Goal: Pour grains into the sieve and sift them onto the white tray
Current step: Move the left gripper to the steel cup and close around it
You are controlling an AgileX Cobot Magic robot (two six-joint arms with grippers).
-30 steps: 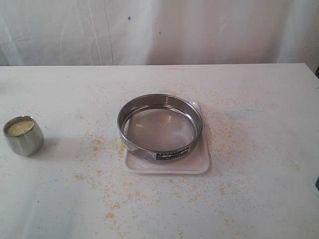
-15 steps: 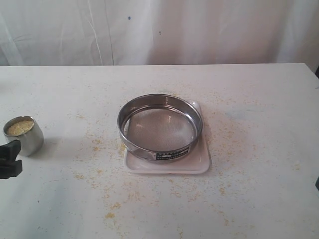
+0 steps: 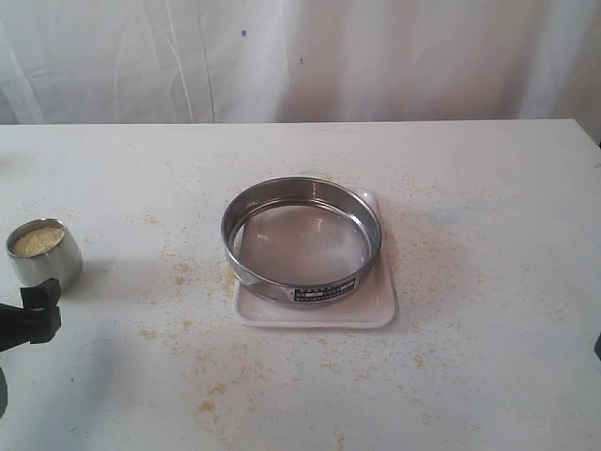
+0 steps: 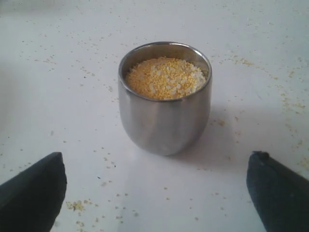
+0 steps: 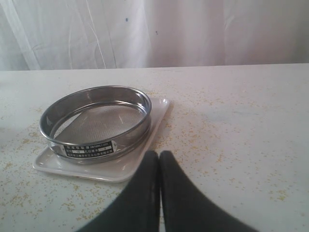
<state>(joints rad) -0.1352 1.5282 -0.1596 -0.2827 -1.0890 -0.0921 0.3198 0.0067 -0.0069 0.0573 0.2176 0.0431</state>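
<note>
The grains fill a small steel cup at the table's left; in the left wrist view the yellow and whitish grains reach nearly to the cup's brim. My left gripper is open, its dark fingertips spread wider than the cup, just short of it and not touching. From the exterior it shows at the left edge. The sieve rests on the white tray mid-table, mesh bare. My right gripper is shut and empty, near the tray and sieve.
Loose yellow grains are scattered over the white table around the tray. A white curtain hangs behind the table's far edge.
My left gripper came into the exterior view from the left edge and has moved in just in front of the cup. Cup, sieve and tray have not moved.
</note>
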